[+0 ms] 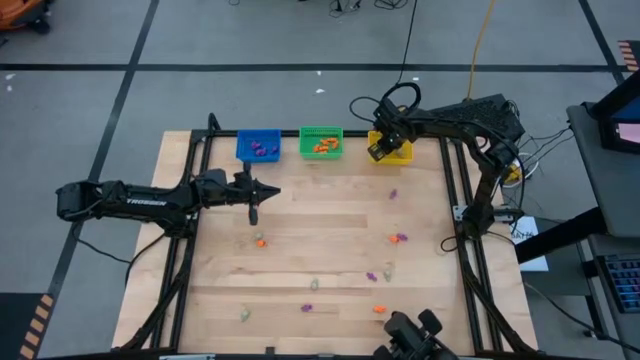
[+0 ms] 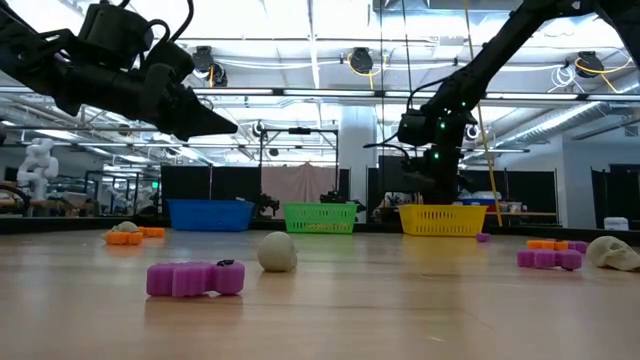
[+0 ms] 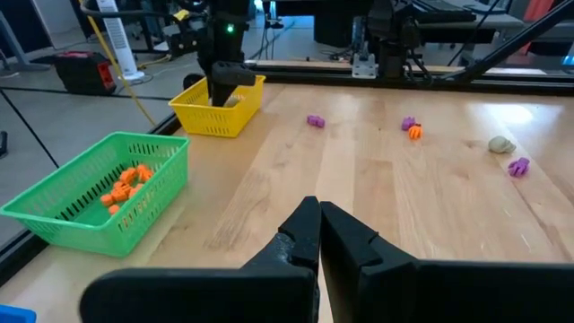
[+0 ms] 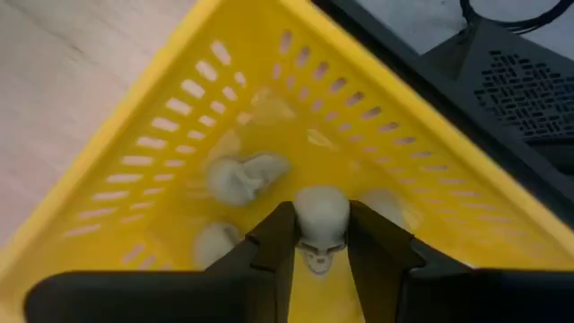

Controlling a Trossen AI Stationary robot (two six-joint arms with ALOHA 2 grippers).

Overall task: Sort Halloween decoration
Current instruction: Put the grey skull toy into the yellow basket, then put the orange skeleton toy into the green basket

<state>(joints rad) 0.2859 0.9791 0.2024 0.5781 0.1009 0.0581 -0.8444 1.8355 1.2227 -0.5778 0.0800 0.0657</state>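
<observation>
The right tool (image 4: 320, 240) is positioned over the yellow bin (image 1: 398, 152) at the far edge of the tabletop (image 1: 320, 240), pointing down into it. Between its two fingers (image 4: 269, 240) sits a pale skull trinket (image 4: 320, 220); the fingers flank the skull on both sides, and it cannot be told whether they are pressing on it or have parted from it. Several more pale skulls (image 4: 240, 177) lie on the floor of the yellow bin beneath. The left tool (image 3: 319, 235) is closed with nothing between its fingers; it is held above the tabletop on the left side, in front of the blue bin (image 1: 258, 146), well apart from any trinket. The blue bin holds purple trinkets (image 1: 264, 150), and the green bin (image 1: 321, 142) between the blue and yellow bins holds orange trinkets (image 3: 126, 185). The unsorted decorations are scattered over the tabletop: an orange piece (image 1: 260, 241) near the left tool, a purple piece (image 1: 393, 194) toward the right, a purple and orange pair (image 1: 399, 238) further toward the near edge, and more pale, purple and orange pieces along the near edge, including a pale piece (image 1: 313, 284) and a purple piece (image 1: 307, 308). In the low view, a purple trinket (image 2: 195, 278) and a pale round trinket (image 2: 277, 251) lie closest to the camera.
</observation>
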